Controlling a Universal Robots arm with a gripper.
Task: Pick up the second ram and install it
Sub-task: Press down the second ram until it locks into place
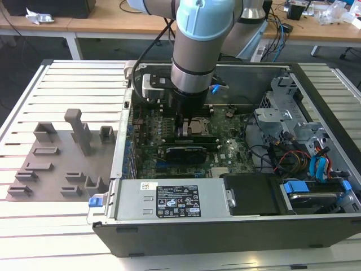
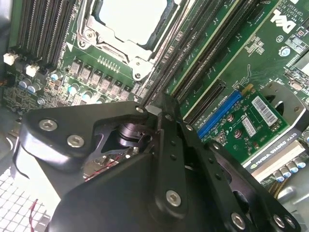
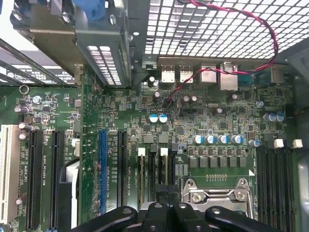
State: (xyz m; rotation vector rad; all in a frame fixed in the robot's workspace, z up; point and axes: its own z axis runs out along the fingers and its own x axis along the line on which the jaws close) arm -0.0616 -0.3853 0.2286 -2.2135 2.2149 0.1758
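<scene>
In the exterior view my gripper (image 1: pixel 185 125) reaches down into the open computer case, at the near edge of the square CPU socket (image 1: pixel 199 125). A long, thin, dark green stick, the second ram (image 1: pixel 198 137), stands on edge in the memory slots just below the fingers. Both wrist views show the black fingers (image 2: pixel 166 121) closed together, with my gripper (image 2: pixel 155 109) (image 3: pixel 166 195) tip-down over the slots (image 3: pixel 163 166) next to the socket (image 3: pixel 219 193). The ram is not pinched between the fingers.
A black graphics card (image 1: pixel 183 152) lies just in front of the slots. The power supply (image 1: pixel 169 200) sits at the case front, with a drive cage (image 1: pixel 282 121) and cables (image 1: pixel 293 158) on the exterior view's right. A grey fixture tray (image 1: pixel 56 158) stands on the exterior view's left.
</scene>
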